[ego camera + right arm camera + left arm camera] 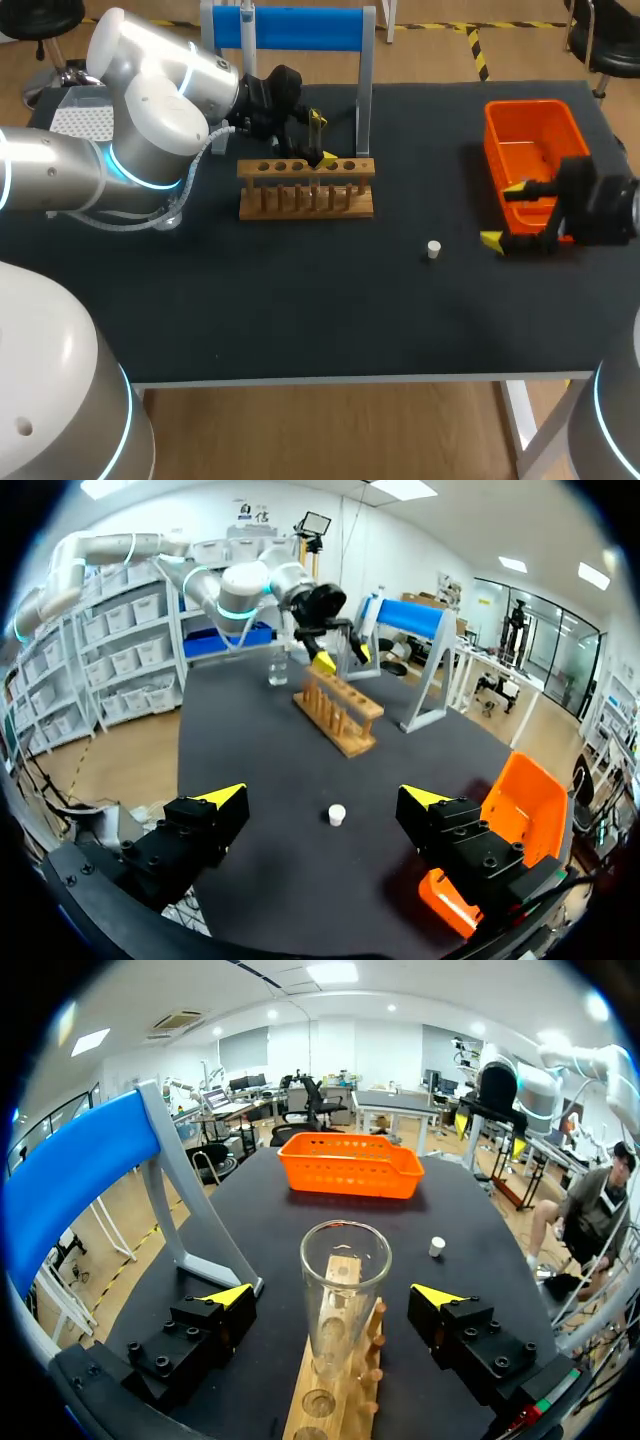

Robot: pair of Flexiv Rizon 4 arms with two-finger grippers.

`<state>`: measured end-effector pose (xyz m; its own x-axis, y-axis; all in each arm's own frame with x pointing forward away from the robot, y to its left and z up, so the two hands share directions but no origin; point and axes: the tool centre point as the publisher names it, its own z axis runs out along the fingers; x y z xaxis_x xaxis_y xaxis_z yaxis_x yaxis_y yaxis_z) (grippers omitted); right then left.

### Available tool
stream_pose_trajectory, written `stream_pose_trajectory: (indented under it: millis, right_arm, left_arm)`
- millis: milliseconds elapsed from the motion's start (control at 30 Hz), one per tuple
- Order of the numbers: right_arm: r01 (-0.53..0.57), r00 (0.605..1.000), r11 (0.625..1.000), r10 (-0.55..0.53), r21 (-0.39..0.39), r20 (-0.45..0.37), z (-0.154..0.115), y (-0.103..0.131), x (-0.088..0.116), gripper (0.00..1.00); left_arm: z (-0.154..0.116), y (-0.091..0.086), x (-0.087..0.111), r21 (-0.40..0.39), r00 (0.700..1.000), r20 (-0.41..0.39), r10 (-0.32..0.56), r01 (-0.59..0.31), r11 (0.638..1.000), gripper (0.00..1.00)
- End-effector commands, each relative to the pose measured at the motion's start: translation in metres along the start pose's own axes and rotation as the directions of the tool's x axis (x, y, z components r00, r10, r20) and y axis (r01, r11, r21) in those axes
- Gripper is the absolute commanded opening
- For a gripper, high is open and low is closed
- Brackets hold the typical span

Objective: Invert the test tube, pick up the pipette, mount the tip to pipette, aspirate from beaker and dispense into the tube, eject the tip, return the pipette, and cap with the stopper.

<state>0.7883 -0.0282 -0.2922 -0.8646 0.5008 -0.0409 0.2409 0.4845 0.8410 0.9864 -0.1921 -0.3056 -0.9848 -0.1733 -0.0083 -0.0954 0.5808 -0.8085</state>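
A wooden rack (306, 190) with a row of round holes is seen on a black table (300, 300), toward its far edge. Just behind the rack a grey frame (364, 80) with a blue crossbar is set upright (one leg is planted close to the rack's right end). Well to the right of the rack an orange basket (530, 125) is placed, near the table's right edge.

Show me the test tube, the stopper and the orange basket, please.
test tube (344, 1300), left wrist view, its glass wall.
stopper (434, 249), head view, its top.
orange basket (527, 104), head view, its far rim.
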Motion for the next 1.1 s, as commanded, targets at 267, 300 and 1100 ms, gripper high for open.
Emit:
stream_pose_trajectory:
  millis: [267, 300, 1100]
  right_arm:
    - [-0.023, 0.998, 1.000, 0.022, 0.014, 0.063, 0.032, -0.030, 0.019, 1.00]
    - [-0.026, 0.998, 1.000, 0.025, 0.018, 0.054, 0.033, -0.032, 0.020, 1.00]
    - [-0.065, 0.997, 0.993, 0.060, 0.102, 0.055, 0.071, -0.052, 0.028, 0.68]
  left_arm:
    - [0.000, -0.001, 0.000, -0.003, 1.000, -0.002, -0.001, 0.001, 1.000, 1.00]
    - [0.000, -0.001, 0.000, -0.003, 1.000, -0.002, -0.001, 0.001, 1.000, 1.00]
    - [0.000, -0.001, 0.000, -0.003, 1.000, -0.002, -0.001, 0.001, 1.000, 1.00]
